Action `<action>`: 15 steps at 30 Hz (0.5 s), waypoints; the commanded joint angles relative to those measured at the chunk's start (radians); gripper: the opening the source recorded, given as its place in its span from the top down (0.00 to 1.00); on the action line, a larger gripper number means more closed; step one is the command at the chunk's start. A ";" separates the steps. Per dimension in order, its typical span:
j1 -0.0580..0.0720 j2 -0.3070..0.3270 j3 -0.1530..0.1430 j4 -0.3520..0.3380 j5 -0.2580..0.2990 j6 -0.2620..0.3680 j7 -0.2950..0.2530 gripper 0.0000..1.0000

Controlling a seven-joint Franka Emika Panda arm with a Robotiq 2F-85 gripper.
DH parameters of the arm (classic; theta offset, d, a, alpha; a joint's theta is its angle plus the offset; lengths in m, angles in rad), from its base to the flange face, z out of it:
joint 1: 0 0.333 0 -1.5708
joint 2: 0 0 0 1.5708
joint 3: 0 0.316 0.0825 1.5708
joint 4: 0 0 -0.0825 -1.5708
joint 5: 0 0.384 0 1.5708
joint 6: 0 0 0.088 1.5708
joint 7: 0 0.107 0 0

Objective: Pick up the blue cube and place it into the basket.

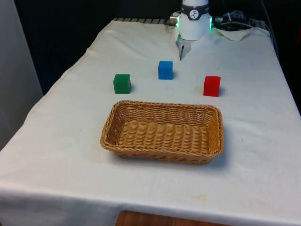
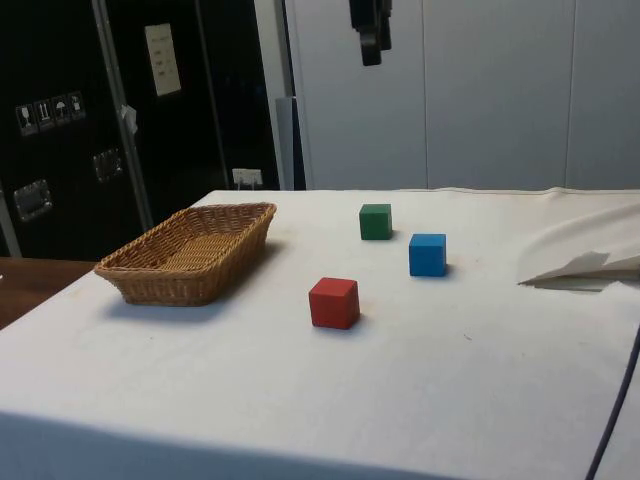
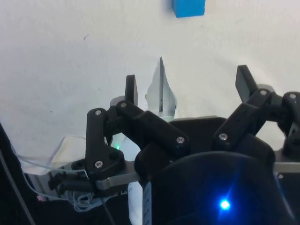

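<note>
Jaws: the gripper (image 3: 187, 86) hangs high above the worktop (image 1: 263, 155), its two fingers (image 3: 131, 89) set wide apart with nothing between them; in the side view the gripper (image 2: 370, 40) sits well above the cubes.

Blue cube: the blue cube (image 1: 165, 70) rests flat on the white cloth, clear of the gripper and untouched; in the wrist view the blue cube (image 3: 188, 7) lies on the cloth beyond the fingertips.

Blue cube, neighbours: in the front view it stands between the other two cubes and a little farther back than either; in the side view the blue cube (image 2: 427, 254) is well apart from the basket.

Green cube: the green cube (image 1: 122, 83) sits to the front view's left of the blue one, upright on the cloth; side view green cube (image 2: 376, 221).

Red cube: the red cube (image 1: 212, 86) sits to the front view's right of the blue one, apart from it; side view red cube (image 2: 334, 302).

Basket: the wicker basket (image 1: 212, 134) lies on the near side of the three cubes in the front view, long side towards them, with no cube inside; side view basket (image 2: 160, 275).

Cloth: white, creased and folded up at the robot's end of the worktop.
</note>
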State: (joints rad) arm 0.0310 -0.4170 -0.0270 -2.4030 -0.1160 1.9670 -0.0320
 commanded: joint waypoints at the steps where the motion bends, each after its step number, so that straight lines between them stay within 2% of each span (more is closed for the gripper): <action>1: -0.003 -0.028 -0.004 -0.030 -0.006 0.018 -0.004 0.00; 2: -0.001 -0.011 -0.002 -0.011 0.000 0.001 -0.002 0.00; 5: -0.005 -0.068 -0.011 -0.073 -0.008 0.023 -0.010 0.00; 9: -0.007 -0.108 -0.019 -0.117 -0.011 0.030 -0.017 0.00; 10: -0.004 -0.094 -0.018 -0.103 -0.005 0.017 -0.014 0.00; 11: -0.007 -0.127 -0.024 -0.137 -0.012 0.033 -0.020 0.00; 15: -0.009 -0.161 -0.031 -0.174 -0.015 0.039 -0.024 0.00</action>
State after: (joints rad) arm 0.0260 -0.5690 -0.0570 -2.5660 -0.1240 1.9910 -0.0540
